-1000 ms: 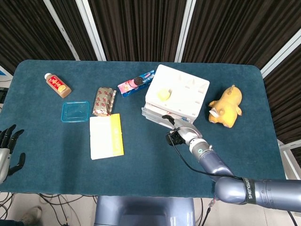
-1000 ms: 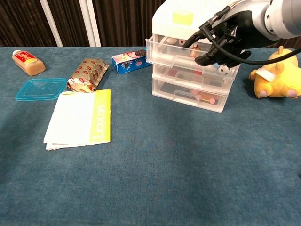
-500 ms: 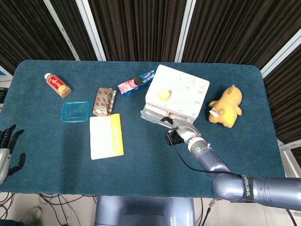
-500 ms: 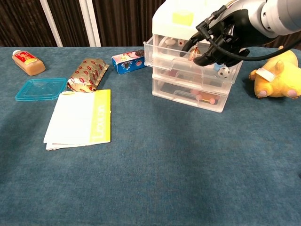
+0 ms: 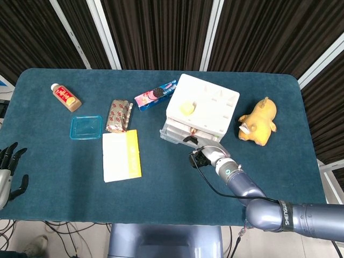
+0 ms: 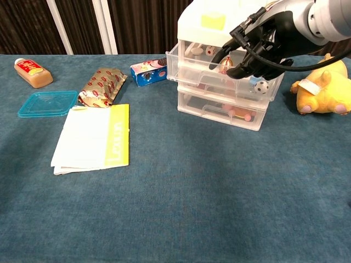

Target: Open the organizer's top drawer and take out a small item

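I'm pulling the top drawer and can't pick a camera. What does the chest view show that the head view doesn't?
Only the chest view shows the small items inside the partly open top drawer, and the lower drawers' fronts. Only the head view shows the left hand, idle above the table's near-left part, and the organizer's lid from above. Both show the right hand at the top drawer's front.
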Robot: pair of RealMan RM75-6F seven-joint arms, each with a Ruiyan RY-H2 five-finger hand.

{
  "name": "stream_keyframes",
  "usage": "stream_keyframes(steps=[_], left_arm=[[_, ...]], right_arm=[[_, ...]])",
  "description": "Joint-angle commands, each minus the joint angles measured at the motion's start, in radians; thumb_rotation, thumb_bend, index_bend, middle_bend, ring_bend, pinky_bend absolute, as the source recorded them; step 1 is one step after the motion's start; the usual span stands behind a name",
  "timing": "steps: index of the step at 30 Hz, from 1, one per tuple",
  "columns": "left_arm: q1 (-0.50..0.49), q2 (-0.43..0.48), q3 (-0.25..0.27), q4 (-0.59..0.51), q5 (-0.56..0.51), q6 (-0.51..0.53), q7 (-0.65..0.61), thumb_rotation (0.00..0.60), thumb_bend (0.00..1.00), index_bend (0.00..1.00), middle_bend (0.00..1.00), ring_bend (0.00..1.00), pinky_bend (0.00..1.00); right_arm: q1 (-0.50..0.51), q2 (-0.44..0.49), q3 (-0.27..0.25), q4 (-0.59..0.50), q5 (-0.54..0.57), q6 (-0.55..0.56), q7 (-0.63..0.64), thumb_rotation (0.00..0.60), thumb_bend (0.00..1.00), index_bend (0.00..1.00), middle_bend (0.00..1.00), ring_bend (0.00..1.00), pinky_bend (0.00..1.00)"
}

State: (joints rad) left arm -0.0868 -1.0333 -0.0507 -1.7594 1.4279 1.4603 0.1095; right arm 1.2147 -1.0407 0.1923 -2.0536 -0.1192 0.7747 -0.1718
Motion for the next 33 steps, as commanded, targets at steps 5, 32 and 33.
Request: stream_keyframes(steps=[5,32,33], left_arm=[[0.000,0.000,-0.001,0.001,-0.003,0.000,-0.001,0.600,0.47,0.10,0.00,0.00,0.00],[0.000,0.001,0.000,0.000,-0.002,-0.001,-0.001,0.600,0.47,0.10,0.00,0.00,0.00],[0.000,0.001,0.000,0.000,-0.002,-0.001,-0.001,0.600,0.47,0.10,0.00,0.00,0.00]], right_arm=[[-0.004,0.004,0.000,-0.015,-0.016,-0.001,0.007,0.600,0.57,0.22,1.00,1.00,1.00],[0.016,0.027,-0.026,-0.062,-0.033,-0.014,-0.006,0.600,0.57,0.24,1.00,1.00,1.00],[0.016,0.029,-0.027,-0.062,-0.035,-0.017,-0.006,0.600,0.57,0.24,1.00,1.00,1.00]])
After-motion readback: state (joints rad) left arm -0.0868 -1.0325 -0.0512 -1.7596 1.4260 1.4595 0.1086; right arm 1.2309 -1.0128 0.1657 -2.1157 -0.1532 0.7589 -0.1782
